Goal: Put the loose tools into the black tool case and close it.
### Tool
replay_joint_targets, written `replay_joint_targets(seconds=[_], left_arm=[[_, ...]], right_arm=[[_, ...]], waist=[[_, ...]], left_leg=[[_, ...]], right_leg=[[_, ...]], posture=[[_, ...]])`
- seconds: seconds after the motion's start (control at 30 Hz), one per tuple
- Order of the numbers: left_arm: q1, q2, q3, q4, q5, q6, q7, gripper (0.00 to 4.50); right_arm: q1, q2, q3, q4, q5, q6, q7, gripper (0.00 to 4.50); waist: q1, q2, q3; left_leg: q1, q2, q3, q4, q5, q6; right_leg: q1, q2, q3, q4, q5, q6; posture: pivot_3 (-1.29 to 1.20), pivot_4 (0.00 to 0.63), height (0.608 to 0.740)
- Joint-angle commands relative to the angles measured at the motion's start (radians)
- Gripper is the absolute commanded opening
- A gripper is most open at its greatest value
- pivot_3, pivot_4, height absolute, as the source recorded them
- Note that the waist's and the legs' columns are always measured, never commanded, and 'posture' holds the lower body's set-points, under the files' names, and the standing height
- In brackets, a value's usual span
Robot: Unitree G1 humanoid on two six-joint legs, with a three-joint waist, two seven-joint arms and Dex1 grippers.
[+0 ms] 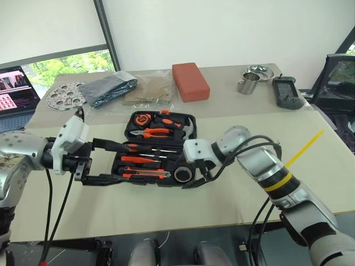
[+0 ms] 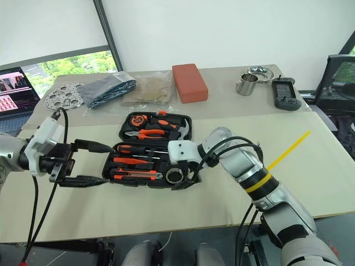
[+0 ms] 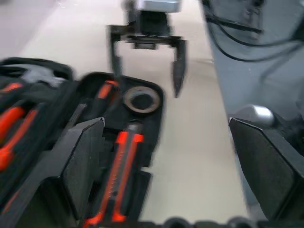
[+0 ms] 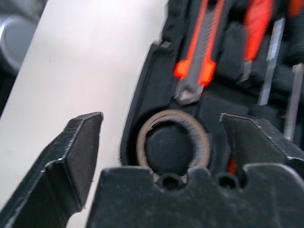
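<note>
Right wrist view is showing the right hand [image 4: 156, 142] standing wide above the tape roll [image 4: 173, 142], apparently seated in the black tool case [image 1: 161, 149], while the left hand [image 1: 102, 160] is waiting wide beside it.

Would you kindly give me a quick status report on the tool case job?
Both grippers open: left gripper, right gripper over tape roll. Tape roll seated in black tool case, lid open. Nothing in the way.
</note>
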Motion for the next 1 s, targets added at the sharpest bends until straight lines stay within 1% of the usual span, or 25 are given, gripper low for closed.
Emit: replay_joint_targets(seconds=[0.03, 0.1, 0.17, 0.23, 0.3, 0.33, 0.43, 0.53, 0.7, 0.93, 1.0], left_arm=[[-0.05, -0.068, 0.013, 0.122, 0.054, -0.044, 0.115, 4.5], [-0.096, -0.111, 0.005, 0.21, 0.09, -0.048, 0.184, 4.5], [-0.157, -0.149, 0.004, 0.318, 0.099, -0.03, 0.218, 4.5], [-0.259, -0.187, -0.005, 0.507, 0.132, -0.028, 0.26, 4.5], [-0.383, -0.219, -0.026, 0.738, 0.2, -0.063, 0.327, 4.5], [-0.431, -0.23, -0.037, 0.829, 0.228, -0.085, 0.339, 4.5], [-0.535, -0.255, -0.057, 1.017, 0.281, -0.13, 0.324, 4.5], [-0.626, -0.284, -0.059, 1.177, 0.314, -0.131, 0.325, 4.5], [-0.709, -0.318, -0.051, 1.331, 0.355, -0.128, 0.331, 4.5], [-0.749, -0.355, -0.025, 1.418, 0.388, -0.131, 0.404, 4.5], [-0.754, -0.359, -0.008, 1.427, 0.385, -0.132, 0.425, 4.5]], right_arm=[[-0.026, 0.0, -0.124, 0.055, 0.037, 0.036, -0.087, 4.47], [-0.025, 0.011, -0.186, 0.11, 0.051, 0.064, -0.153, 4.47], [-0.031, 0.028, -0.25, 0.18, 0.069, 0.102, -0.226, 4.47], [-0.045, 0.043, -0.309, 0.281, 0.071, 0.134, -0.309, 4.47], [-0.068, 0.068, -0.365, 0.394, 0.083, 0.163, -0.387, 4.47], [-0.084, 0.084, -0.393, 0.446, 0.093, 0.188, -0.424, 4.47], [-0.139, 0.125, -0.459, 0.58, 0.125, 0.236, -0.502, 4.47], [-0.204, 0.164, -0.536, 0.697, 0.184, 0.288, -0.526, 4.47], [-0.282, 0.203, -0.605, 0.82, 0.244, 0.321, -0.542, 4.47], [-0.302, 0.249, -0.574, 0.922, 0.214, 0.259, -0.55, 4.47], [-0.302, 0.261, -0.555, 0.937, 0.199, 0.238, -0.543, 3.96]], waist=[[0.0, 0.0, 0.0], [0.003, -0.001, 0.0], [0.004, -0.001, 0.0], [0.004, -0.002, 0.0], [0.004, -0.002, 0.0], [0.003, -0.002, 0.0], [-0.008, -0.002, 0.0], [-0.015, -0.002, 0.0], [-0.025, -0.002, 0.0], [-0.029, -0.002, 0.0], [-0.029, -0.002, 0.0]], left_leg=[[0.0, 0.0, 0.0, 0.0, 0.0, 0.0], [0.0, 0.0, 0.0, 0.0, 0.0, 0.0], [-0.001, 0.0, 0.0, 0.001, 0.0, 0.0], [-0.001, -0.001, 0.0, 0.001, 0.0, 0.0], [-0.001, -0.001, 0.0, 0.001, 0.0, 0.0], [0.0, -0.001, 0.0, 0.001, 0.0, 0.0], [-0.001, -0.001, 0.001, 0.0, 0.001, -0.001], [-0.002, -0.001, 0.002, -0.001, 0.003, -0.004], [-0.006, -0.001, 0.005, -0.004, 0.008, -0.013], [-0.007, -0.001, 0.005, -0.005, 0.007, -0.011], [-0.008, -0.001, 0.005, -0.005, 0.007, -0.011]], right_leg=[[0.0, 0.0, 0.0, 0.0, 0.0, 0.0], [0.0, 0.0, 0.0, 0.0, 0.0, 0.0], [0.0, 0.0, 0.0, 0.0, 0.0, 0.0], [0.0, -0.001, 0.0, 0.0, 0.0, 0.0], [0.0, -0.001, 0.0, 0.001, 0.0, 0.0], [0.0, 0.0, -0.001, 0.001, 0.0, 0.0], [-0.001, 0.0, 0.001, 0.001, 0.0, 0.0], [-0.003, 0.0, 0.001, 0.001, 0.0, 0.0], [-0.009, 0.0, 0.0, 0.007, 0.0, 0.0], [-0.01, 0.0, -0.001, 0.008, 0.0, 0.0], [-0.011, 0.0, -0.001, 0.008, 0.0, 0.0]], posture=[[0.0, 0.15, 0.74], [0.0, 0.15, 0.74], [0.0, 0.15, 0.74], [0.0, 0.15, 0.74], [0.0, 0.15, 0.74], [0.0, 0.15, 0.74], [0.0, 0.15, 0.74], [0.0, 0.15, 0.74], [0.0, 0.15, 0.74], [0.0, 0.15, 0.74], [0.0, 0.15, 0.74]])
